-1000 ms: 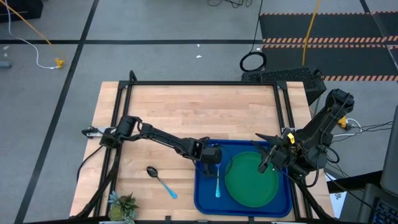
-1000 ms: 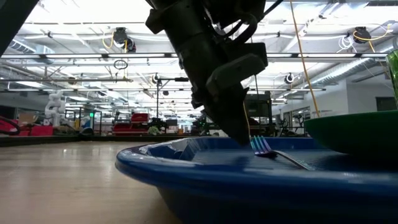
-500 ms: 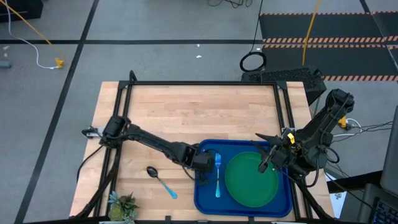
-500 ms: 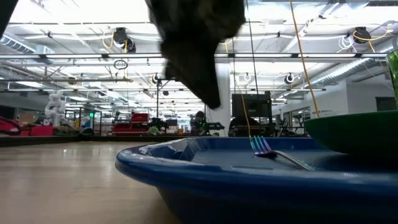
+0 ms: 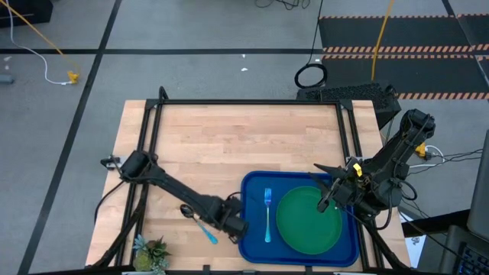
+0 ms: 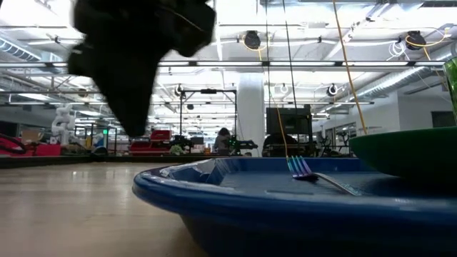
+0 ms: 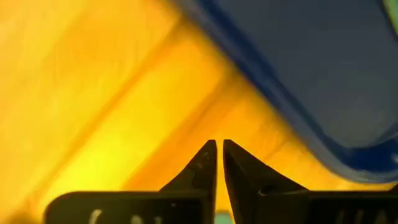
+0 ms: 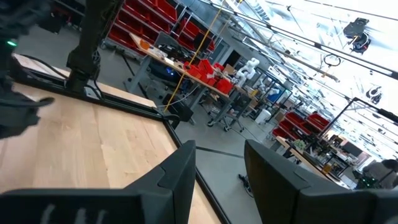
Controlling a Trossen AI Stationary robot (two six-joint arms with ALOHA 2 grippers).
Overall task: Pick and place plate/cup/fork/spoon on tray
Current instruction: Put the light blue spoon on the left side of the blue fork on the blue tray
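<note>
Since a second ago, our left claw (image 5: 234, 224) has swung off the tray (image 5: 252, 243) toward the lower left of the high view, leaving the fork (image 5: 267, 215) lying flat on the blue, just left of the plate (image 5: 308, 220). In the wrist view its fingers (image 7: 202, 165) are nearly pinched together with nothing between them, hanging over bare desk (image 5: 229, 137) right by the tray's rim.

The spoon (image 5: 198, 221) is the one still off the tray, lying on the wood in the lower left of the high view, bowl up-left and blue handle pointing down-right toward the claw. We figure it's light and stiff, but thin and flat against the desk, so it'll be fiddly to get under. The metal bowl looks slippery, so we'd take it across the handle, near the middle, so it doesn't tip.

The plate sits on the right half of the tray, same as before. We can't make out the cup clearly, maybe a green sliver at the right edge of the low view.

Our right claw (image 8: 219, 171) hasn't budged, parked over the plate's right side, fingers spread apart and empty.
</note>
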